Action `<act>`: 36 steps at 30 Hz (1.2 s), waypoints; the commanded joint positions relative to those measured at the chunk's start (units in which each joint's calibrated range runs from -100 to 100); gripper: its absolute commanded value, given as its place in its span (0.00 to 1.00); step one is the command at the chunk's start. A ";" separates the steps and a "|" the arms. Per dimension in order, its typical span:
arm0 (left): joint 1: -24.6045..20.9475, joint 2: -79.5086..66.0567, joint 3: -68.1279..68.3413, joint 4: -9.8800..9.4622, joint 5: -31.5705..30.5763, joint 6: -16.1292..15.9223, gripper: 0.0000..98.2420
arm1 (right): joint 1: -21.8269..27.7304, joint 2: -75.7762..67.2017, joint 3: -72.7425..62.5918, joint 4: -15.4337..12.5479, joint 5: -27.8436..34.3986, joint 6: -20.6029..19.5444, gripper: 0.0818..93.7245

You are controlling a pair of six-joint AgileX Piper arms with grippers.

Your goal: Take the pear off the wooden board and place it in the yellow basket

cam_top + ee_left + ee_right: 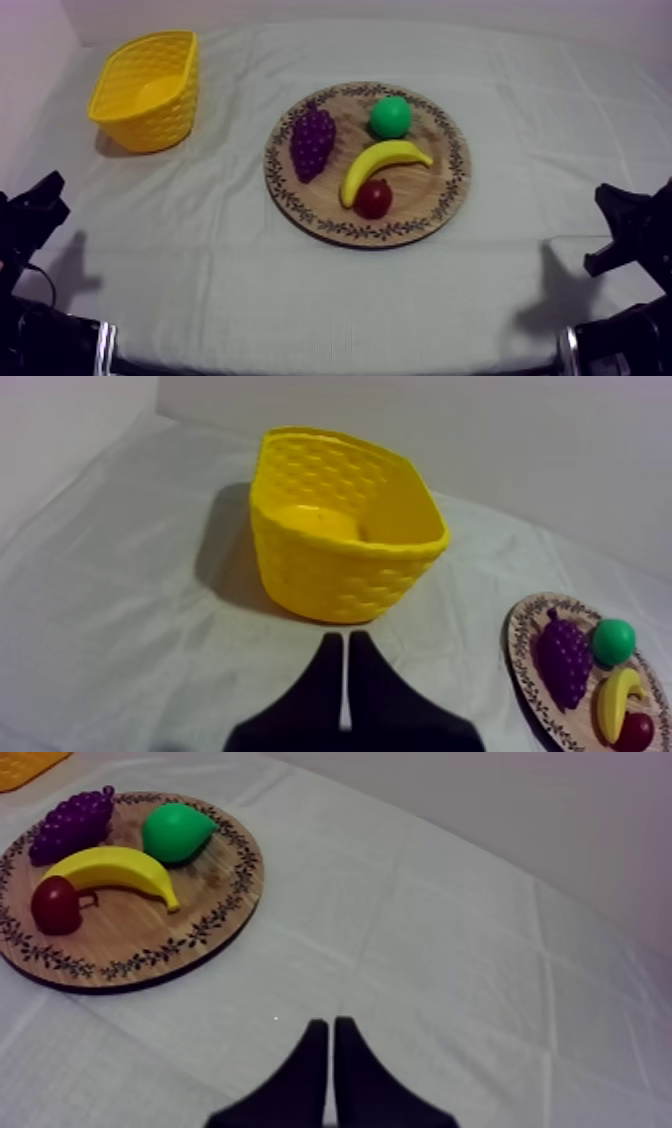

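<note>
While pear [390, 116] sits on board [452, 192], basket [152, 124] apart

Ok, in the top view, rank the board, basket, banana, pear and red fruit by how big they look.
1. Board
2. Basket
3. Banana
4. Pear and red fruit: about alike, so unranked.

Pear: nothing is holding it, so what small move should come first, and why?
Probably open the left gripper and start it toward the pear. Both grippers sit shut, low at the table's sides, the right gripper included, and the pear lies untouched on the board beside the banana. The basket stands on the left arm's side, so that arm looks the handier.
</note>
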 commanded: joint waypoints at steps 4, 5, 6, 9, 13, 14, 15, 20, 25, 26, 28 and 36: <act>-0.02 0.00 0.01 0.01 -0.01 -0.01 0.00 | 0.00 -0.01 -0.01 0.00 0.00 0.01 0.00; -0.02 0.00 0.01 0.01 -0.01 -0.01 0.00 | 0.00 -0.01 -0.01 0.00 0.00 0.01 0.00; -0.02 0.00 0.01 0.01 -0.01 -0.01 0.00 | 0.00 -0.01 -0.01 0.00 0.00 0.01 0.00; -0.18 0.00 0.01 0.01 -0.01 -0.03 0.00 | 0.00 -0.01 -0.01 0.00 0.00 0.01 0.00; 0.13 0.00 0.01 0.01 -0.01 -0.52 0.00 | 0.00 -0.01 -0.01 0.00 0.00 0.01 0.00; 0.30 0.00 0.01 0.01 -0.01 -0.97 0.00 | 0.00 -0.01 -0.01 0.00 0.00 0.01 0.00; 0.42 0.00 0.01 0.01 -0.01 -1.27 0.00 | 0.00 -0.01 -0.01 0.00 0.00 0.01 0.00; 0.71 0.00 0.01 -0.01 0.01 -3.36 0.00 | 0.00 -0.01 -0.01 0.00 0.00 0.01 0.00; 0.99 0.18 -1.99 0.37 0.64 -6.39 0.00 | 0.00 -0.01 -0.01 0.00 0.00 0.01 0.00; 1.14 0.64 -3.60 0.44 1.63 -7.20 0.00 | 0.00 -0.01 -0.01 0.00 0.00 0.01 0.00; 1.39 2.60 -7.92 0.45 3.94 -8.40 0.00 | 0.00 -0.01 -0.01 0.00 0.00 0.01 0.00; 1.42 22.61 -30.60 2.62 9.31 -12.71 0.00 | 0.00 -0.01 -0.01 0.00 0.00 0.01 0.00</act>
